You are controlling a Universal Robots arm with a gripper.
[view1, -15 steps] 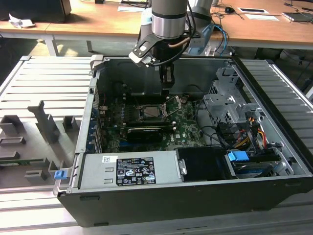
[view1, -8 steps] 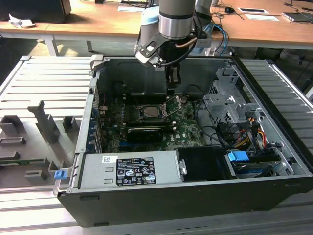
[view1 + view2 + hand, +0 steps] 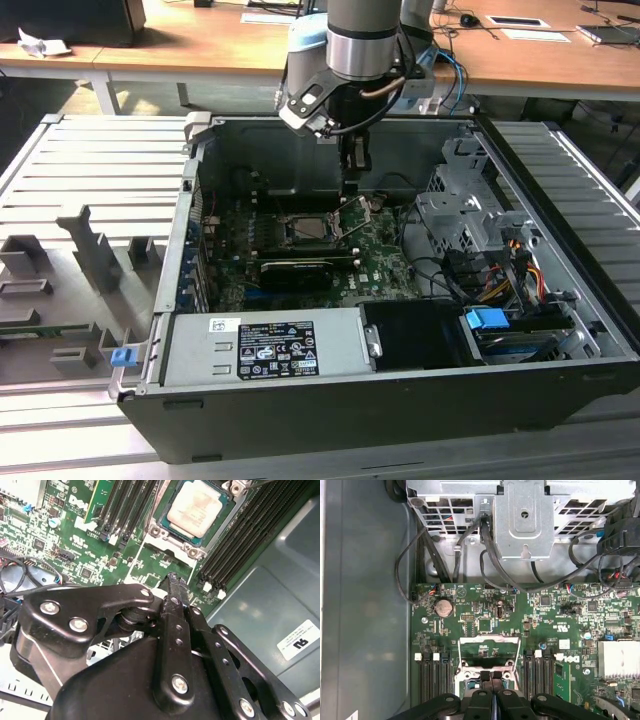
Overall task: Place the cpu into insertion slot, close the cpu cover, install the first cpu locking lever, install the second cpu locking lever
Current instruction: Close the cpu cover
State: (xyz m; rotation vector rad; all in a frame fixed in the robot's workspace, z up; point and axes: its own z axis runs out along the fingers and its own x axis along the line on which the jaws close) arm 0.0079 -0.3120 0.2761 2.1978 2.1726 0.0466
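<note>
Resting on slatted table [image 3: 90, 170], case [image 3: 400, 420] holds the cpu [image 3: 195, 507].

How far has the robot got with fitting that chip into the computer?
Done: the cpu sits in the insertion slot, silver top up. In hand: the gripper, shut and empty, is close by the cpu cover, which looks swung open off the chip, so it is not closed yet. Left: closing the cover and setting both locking levers; I cannot make out how the levers stand.
</note>
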